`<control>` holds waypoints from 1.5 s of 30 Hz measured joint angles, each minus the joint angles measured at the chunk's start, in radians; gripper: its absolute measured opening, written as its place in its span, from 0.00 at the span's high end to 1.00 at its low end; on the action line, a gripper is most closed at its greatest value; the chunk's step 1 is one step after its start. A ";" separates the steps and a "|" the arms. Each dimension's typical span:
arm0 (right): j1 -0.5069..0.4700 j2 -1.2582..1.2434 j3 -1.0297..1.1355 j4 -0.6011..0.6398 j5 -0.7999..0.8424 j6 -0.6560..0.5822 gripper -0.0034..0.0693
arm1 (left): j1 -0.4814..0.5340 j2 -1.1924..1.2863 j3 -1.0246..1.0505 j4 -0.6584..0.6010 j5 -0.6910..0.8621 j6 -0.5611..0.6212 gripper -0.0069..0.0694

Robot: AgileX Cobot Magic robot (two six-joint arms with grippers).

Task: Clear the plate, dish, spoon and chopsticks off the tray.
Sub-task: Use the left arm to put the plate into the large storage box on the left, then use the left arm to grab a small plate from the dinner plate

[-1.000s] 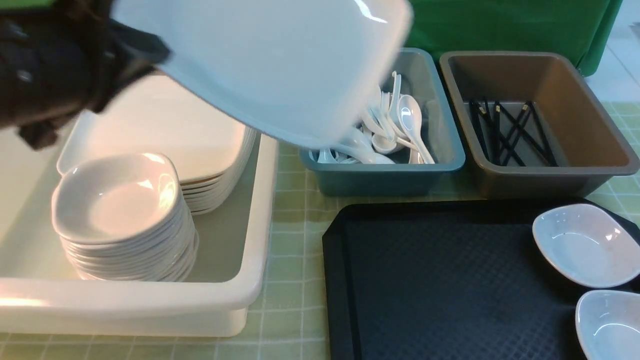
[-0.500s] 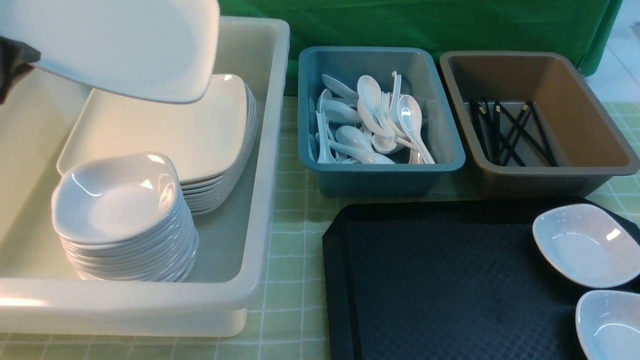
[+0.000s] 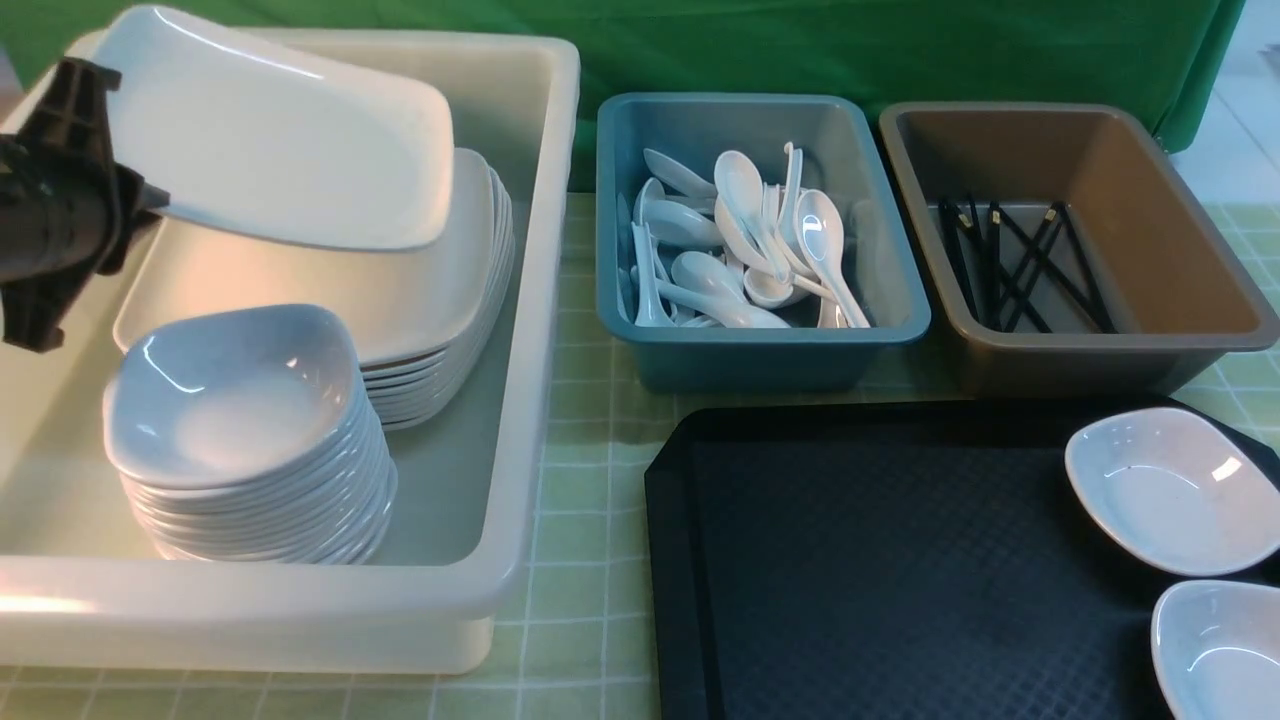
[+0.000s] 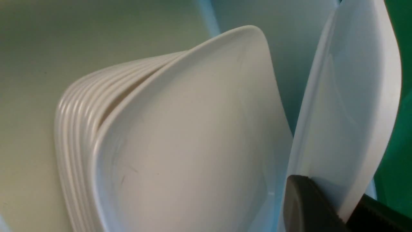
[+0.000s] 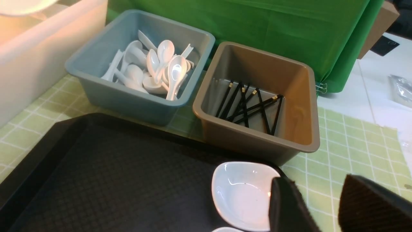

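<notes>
Lowering the plate (image 3: 280,150) flat is what we want: the left gripper (image 3: 135,203) is clamped tight on its rim, and it hangs tilted over the stack (image 3: 420,300) at ten o'clock. We level it, then release gently. The right gripper (image 5: 318,201) sits half-open and empty by a dish (image 5: 241,193) at four o'clock.

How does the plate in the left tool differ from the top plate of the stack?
The held plate hangs tilted; the top stacked plate lies flat beneath it. The left tool grips the held plate's edge; the stacked one is free. Both are white, rectangular, round-cornered.
</notes>
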 joint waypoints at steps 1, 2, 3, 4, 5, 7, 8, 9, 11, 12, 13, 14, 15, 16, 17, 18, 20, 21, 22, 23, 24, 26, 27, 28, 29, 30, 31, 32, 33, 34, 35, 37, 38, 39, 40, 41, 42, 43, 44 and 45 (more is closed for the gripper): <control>0.000 0.000 0.000 0.000 0.000 0.000 0.63 | 0.000 0.000 0.000 0.000 0.000 0.000 0.89; 0.000 0.000 0.000 0.000 0.000 0.003 0.63 | 0.000 0.011 0.000 0.000 -0.001 0.000 0.89; 0.000 0.000 0.000 0.000 0.000 0.010 0.63 | 0.000 0.019 0.000 0.000 -0.003 0.000 0.89; 0.000 0.000 0.000 0.000 0.000 0.020 0.63 | 0.000 0.026 0.000 0.000 -0.003 0.000 0.89; 0.000 0.000 0.000 0.000 0.000 0.027 0.63 | 0.000 0.038 0.000 0.001 -0.003 0.000 0.89; 0.000 0.000 0.000 0.000 0.000 0.029 0.63 | 0.000 0.051 0.000 0.001 -0.006 -0.001 0.89; 0.000 0.000 0.000 0.000 0.000 0.030 0.63 | 0.000 0.055 0.000 0.001 -0.005 -0.002 0.89; 0.000 0.000 0.000 0.000 0.000 0.031 0.63 | 0.000 0.057 0.000 0.001 -0.005 -0.002 0.89; 0.000 0.000 0.000 0.000 0.000 0.032 0.63 | 0.000 0.067 0.000 0.001 0.004 -0.002 0.89; 0.000 0.000 0.000 0.000 0.000 0.032 0.63 | 0.000 0.069 0.000 0.001 0.009 -0.002 0.89; 0.000 0.000 0.000 0.001 0.000 0.032 0.63 | 0.000 0.071 0.000 0.001 0.011 -0.002 0.89; 0.000 0.000 0.000 0.001 0.000 0.032 0.63 | 0.000 0.072 0.000 0.001 0.022 -0.002 0.89; 0.000 0.000 0.000 0.001 0.000 0.032 0.63 | 0.000 0.074 0.000 0.006 0.033 -0.001 0.88; 0.000 0.000 0.000 0.001 0.000 0.032 0.63 | 0.000 0.074 0.000 0.010 0.046 0.006 0.87; 0.000 0.000 0.000 0.001 0.000 0.032 0.63 | 0.000 0.075 0.000 0.014 0.060 0.017 0.85; 0.000 0.000 0.000 0.001 0.000 0.032 0.63 | 0.000 0.077 0.000 0.017 0.072 0.030 0.83; 0.000 0.000 0.000 0.001 0.000 0.032 0.63 | 0.000 0.077 0.000 0.022 0.078 0.042 0.79; 0.000 0.000 0.000 0.001 0.000 0.032 0.63 | 0.000 0.077 0.000 0.022 0.082 0.050 0.77; 0.000 0.000 0.000 0.001 0.000 0.032 0.63 | 0.000 0.077 0.000 0.023 0.086 0.057 0.74; 0.000 0.000 0.000 0.001 0.000 0.032 0.63 | 0.000 0.077 -0.001 0.023 0.089 0.066 0.71; 0.000 0.000 0.000 0.001 0.000 0.032 0.63 | 0.000 0.077 -0.001 0.023 0.096 0.081 0.67; 0.000 0.000 0.000 0.001 0.000 0.032 0.63 | 0.000 0.077 -0.002 0.024 0.114 0.104 0.60; 0.000 0.000 0.000 0.001 0.000 0.032 0.63 | 0.000 0.077 -0.003 0.026 0.125 0.114 0.56; 0.000 0.000 0.000 0.001 0.000 0.032 0.63 | 0.000 0.077 -0.003 0.026 0.131 0.117 0.55; 0.000 0.000 0.000 0.001 0.000 0.032 0.63 | 0.001 0.077 -0.003 0.029 0.154 0.132 0.48; 0.000 0.000 0.000 0.001 0.000 0.032 0.63 | 0.001 0.077 -0.003 0.029 0.159 0.133 0.47; 0.000 0.000 0.000 0.001 0.000 0.032 0.63 | 0.003 0.077 -0.003 0.034 0.171 0.151 0.43; 0.000 0.000 0.000 0.001 0.000 0.032 0.63 | 0.004 0.077 -0.003 0.034 0.175 0.159 0.40; 0.000 0.000 0.000 0.001 0.000 0.032 0.63 | 0.004 0.074 -0.003 0.034 0.178 0.176 0.36; 0.000 0.000 0.000 0.001 0.000 0.032 0.63 | 0.004 0.072 -0.003 0.034 0.178 0.179 0.35; 0.000 0.000 0.000 0.001 0.000 0.032 0.63 | 0.004 0.065 -0.003 0.034 0.185 0.198 0.32; 0.000 0.000 0.000 0.001 0.000 0.032 0.63 | 0.004 0.049 -0.003 0.034 0.187 0.235 0.29; 0.000 0.000 0.000 0.001 0.000 0.032 0.63 | 0.004 0.041 -0.003 0.034 0.187 0.261 0.27; 0.000 0.000 0.000 0.001 0.000 0.032 0.63 | 0.004 0.033 -0.003 0.034 0.187 0.276 0.27; 0.000 0.000 0.000 0.001 0.000 0.032 0.63 | 0.004 0.025 -0.003 0.034 0.187 0.295 0.27; 0.000 0.000 0.000 0.001 0.000 0.032 0.63 | 0.004 0.018 -0.003 0.034 0.187 0.310 0.27; 0.000 0.000 0.000 0.001 0.000 0.032 0.63 | 0.004 0.010 -0.003 0.034 0.190 0.323 0.27; 0.000 0.000 0.000 0.001 0.000 0.032 0.63 | 0.004 0.000 -0.003 0.034 0.192 0.333 0.26; 0.000 0.000 0.000 0.001 0.000 0.031 0.63 | 0.004 -0.013 -0.003 0.034 0.198 0.345 0.26; 0.000 0.000 0.000 0.001 0.000 0.031 0.63 | 0.004 -0.023 -0.003 0.034 0.201 0.354 0.26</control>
